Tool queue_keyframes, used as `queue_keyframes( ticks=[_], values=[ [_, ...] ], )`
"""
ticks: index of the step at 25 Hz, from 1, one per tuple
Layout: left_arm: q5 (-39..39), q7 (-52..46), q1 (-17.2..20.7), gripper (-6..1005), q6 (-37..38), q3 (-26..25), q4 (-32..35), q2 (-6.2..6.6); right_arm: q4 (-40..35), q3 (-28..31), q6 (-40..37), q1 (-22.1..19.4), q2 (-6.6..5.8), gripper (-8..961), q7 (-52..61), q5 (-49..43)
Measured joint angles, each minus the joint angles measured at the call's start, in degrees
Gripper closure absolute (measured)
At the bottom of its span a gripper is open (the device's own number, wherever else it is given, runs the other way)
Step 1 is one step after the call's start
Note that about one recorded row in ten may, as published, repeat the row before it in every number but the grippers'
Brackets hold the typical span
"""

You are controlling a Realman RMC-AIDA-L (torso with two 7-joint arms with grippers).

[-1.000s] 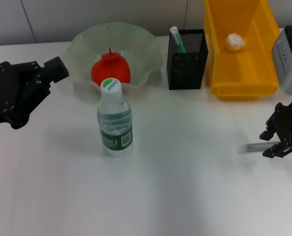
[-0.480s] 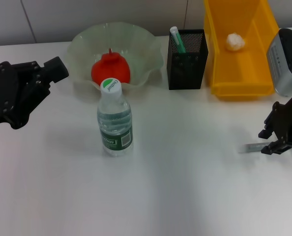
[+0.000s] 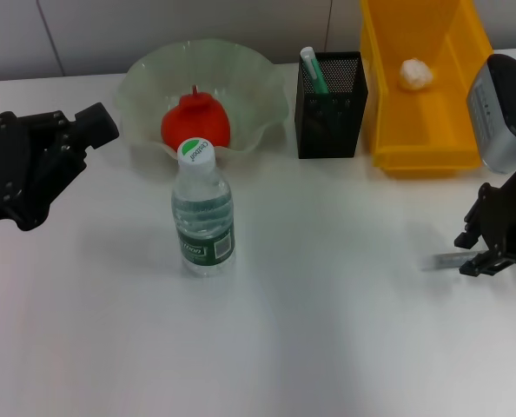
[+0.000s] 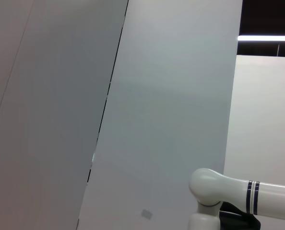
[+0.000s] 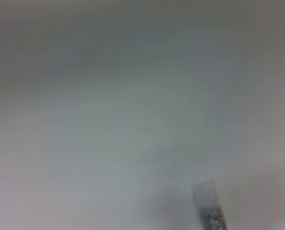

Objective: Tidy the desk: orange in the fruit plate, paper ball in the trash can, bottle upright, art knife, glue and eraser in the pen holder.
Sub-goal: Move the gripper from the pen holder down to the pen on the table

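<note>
Right gripper (image 3: 494, 259): at table's 3 o'clock edge, fingers part open just above art knife (image 3: 442, 260), a grey strip flat on the table. Left gripper (image 3: 93, 124): parked at 9 o'clock; grip state cannot be told. Bottle (image 3: 202, 211): upright, centre-left. Pen holder (image 3: 331, 106): 12 o'clock.

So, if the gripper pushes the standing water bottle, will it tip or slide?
The bottle stands upright, tall over a narrow base, so a push near its cap would probably tip it. It looks nearly full, so likely heavy; a low push may slide it on the smooth table.
</note>
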Motion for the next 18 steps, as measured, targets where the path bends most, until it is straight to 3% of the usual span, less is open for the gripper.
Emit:
queue_keyframes(
  ticks=[18],
  values=[
    [0.0, 0.0, 0.4, 987, 0.0, 0.0, 0.1, 0.0, 3.8, 0.0, 2.3, 1.4, -0.25, 579, -0.8, 0.0]
  ],
)
